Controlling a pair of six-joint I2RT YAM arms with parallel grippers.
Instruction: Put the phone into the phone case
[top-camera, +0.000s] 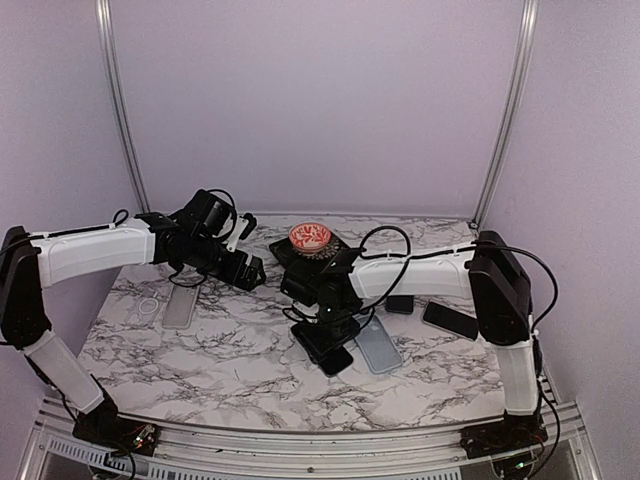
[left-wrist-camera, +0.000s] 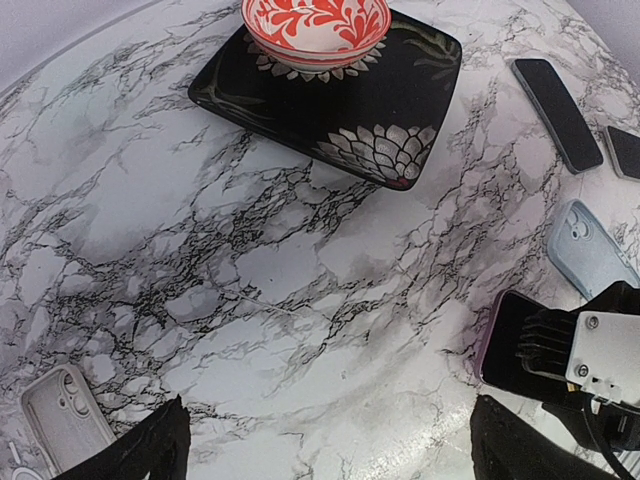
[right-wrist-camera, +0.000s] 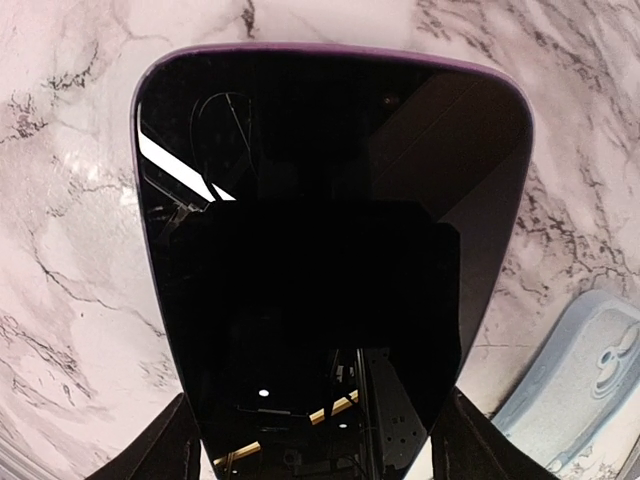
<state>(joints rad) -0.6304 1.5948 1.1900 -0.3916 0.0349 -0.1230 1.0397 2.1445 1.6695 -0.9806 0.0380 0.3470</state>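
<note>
A black phone with a purple rim (right-wrist-camera: 330, 200) fills the right wrist view, lying lengthwise between my right gripper's (right-wrist-camera: 312, 420) fingers, which are closed against its two long edges. In the top view this gripper (top-camera: 333, 328) is at the table's middle, over the phone (top-camera: 328, 355). A light blue phone case (top-camera: 378, 345) lies just right of the phone, open side up, and shows in the right wrist view (right-wrist-camera: 580, 390). My left gripper (left-wrist-camera: 325, 430) is open and empty above bare marble, left of the phone (left-wrist-camera: 505, 340).
A clear grey case (top-camera: 180, 308) lies at the left, beside a white ring (top-camera: 150, 307). A black plate (left-wrist-camera: 400, 90) with a red patterned bowl (left-wrist-camera: 315, 25) sits at the back. Two dark phones (top-camera: 450, 320) (top-camera: 400, 303) lie at the right.
</note>
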